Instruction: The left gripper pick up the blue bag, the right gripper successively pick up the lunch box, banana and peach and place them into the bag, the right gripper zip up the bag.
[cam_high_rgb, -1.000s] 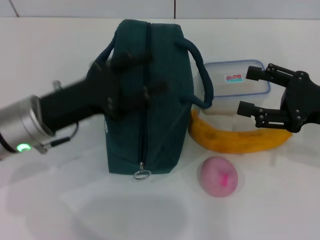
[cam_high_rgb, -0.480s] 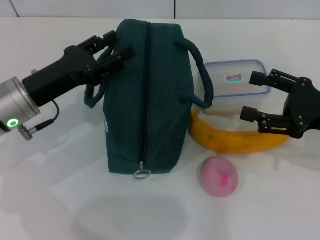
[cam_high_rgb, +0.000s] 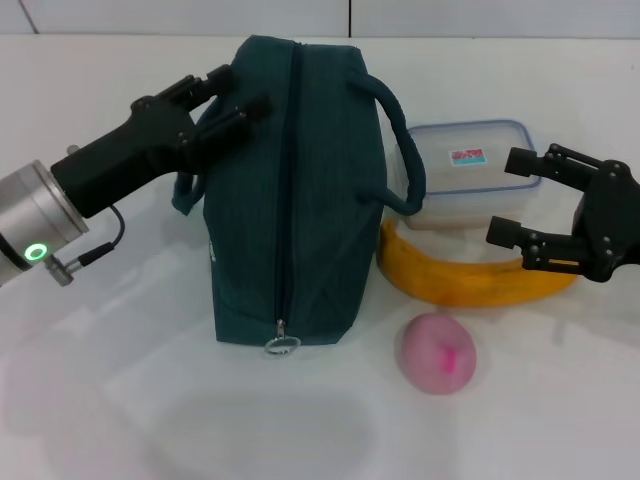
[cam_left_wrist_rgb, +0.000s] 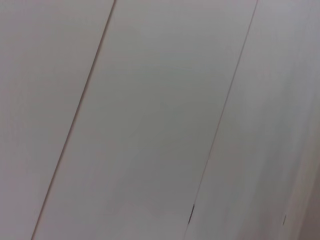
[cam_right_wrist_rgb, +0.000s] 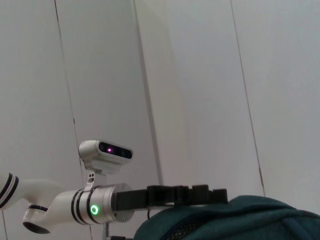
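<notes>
On the tabletop (cam_high_rgb: 80, 400), nothing is packed: left claw (cam_high_rgb: 225, 100), fingers apart, is reaching the zipped bag's (cam_high_rgb: 290, 200) handle (cam_high_rgb: 190, 190); right claw (cam_high_rgb: 520, 200) is hovering open beside lunch box (cam_high_rgb: 470, 165), banana (cam_high_rgb: 470, 280), peach (cam_high_rgb: 437, 352).

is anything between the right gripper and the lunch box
Nothing visible blocks it. The open right gripper hovers at the near right corner of the lunch box, with the banana lying just in front and below.

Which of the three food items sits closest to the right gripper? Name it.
The banana: the right gripper hangs directly over its end, unlike the lunch box behind or peach nearer the front.
</notes>
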